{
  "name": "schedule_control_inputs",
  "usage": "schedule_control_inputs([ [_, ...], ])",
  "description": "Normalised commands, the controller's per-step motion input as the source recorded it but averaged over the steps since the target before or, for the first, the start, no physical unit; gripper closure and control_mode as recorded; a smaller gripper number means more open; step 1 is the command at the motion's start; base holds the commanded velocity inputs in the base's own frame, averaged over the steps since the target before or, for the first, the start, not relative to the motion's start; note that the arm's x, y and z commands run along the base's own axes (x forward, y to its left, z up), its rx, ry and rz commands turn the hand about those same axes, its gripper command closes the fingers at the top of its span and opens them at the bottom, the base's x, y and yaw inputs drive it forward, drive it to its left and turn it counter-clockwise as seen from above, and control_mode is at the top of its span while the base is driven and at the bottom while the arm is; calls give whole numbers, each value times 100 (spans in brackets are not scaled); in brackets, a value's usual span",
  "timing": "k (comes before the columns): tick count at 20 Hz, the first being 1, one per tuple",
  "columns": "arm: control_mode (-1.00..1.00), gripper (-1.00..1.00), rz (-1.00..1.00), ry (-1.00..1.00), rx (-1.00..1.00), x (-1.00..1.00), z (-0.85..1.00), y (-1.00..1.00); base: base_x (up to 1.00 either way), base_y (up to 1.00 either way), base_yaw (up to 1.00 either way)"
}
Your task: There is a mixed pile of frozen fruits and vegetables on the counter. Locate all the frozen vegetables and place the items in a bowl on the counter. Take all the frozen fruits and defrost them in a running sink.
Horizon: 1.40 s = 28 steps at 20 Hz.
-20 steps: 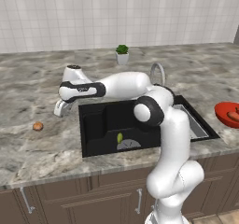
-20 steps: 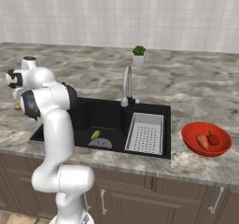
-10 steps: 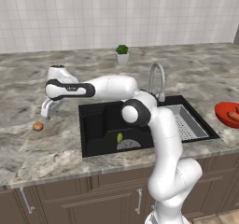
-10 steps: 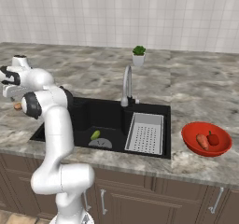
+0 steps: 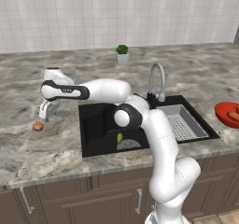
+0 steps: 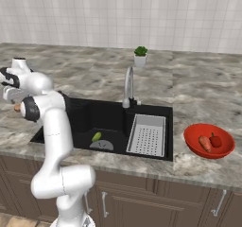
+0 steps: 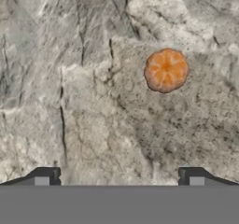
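- 1 brown ball [image 5: 38, 126]
- 1 yellow-green fruit [image 6: 96, 136]
- 1 carrot [image 6: 204, 143]
- 1 red round piece [image 6: 216, 140]
- 1 red bowl [image 6: 194, 135]
- 1 sink [image 6: 85, 117]
- 1 faucet [image 6: 127, 86]
- 1 rack [image 6: 148, 135]
- 1 potted plant [image 6: 140, 56]

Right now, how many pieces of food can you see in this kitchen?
4: a brown ball on the counter left of the sink, a yellow-green fruit in the sink, a carrot and a red piece in the red bowl.

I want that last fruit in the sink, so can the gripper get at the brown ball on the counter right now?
Probably yes: the open gripper hangs above the brown ball, which lies alone on bare counter.
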Motion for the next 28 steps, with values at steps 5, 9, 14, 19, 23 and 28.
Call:
schedule_control_inputs([
  [5, -100, -100, 6, 0, 2, 5, -21, 31, 0, 0, 0],
  [9, -100, -100, 4, 2, 0, 25, -3, 36, 0, 0, 0],
  [14, -100, -100, 3, 2, -1, 43, 0, 12, 0, 0, 0],
  [19, -100, -100, -1, 5, -7, 44, 0, 23, 0, 0, 0],
  [23, -100, -100, -1, 13, -16, 28, 0, 46, 0, 0, 0],
  [28, -100, -100, -3, 5, -16, 29, -1, 36, 0, 0, 0],
])
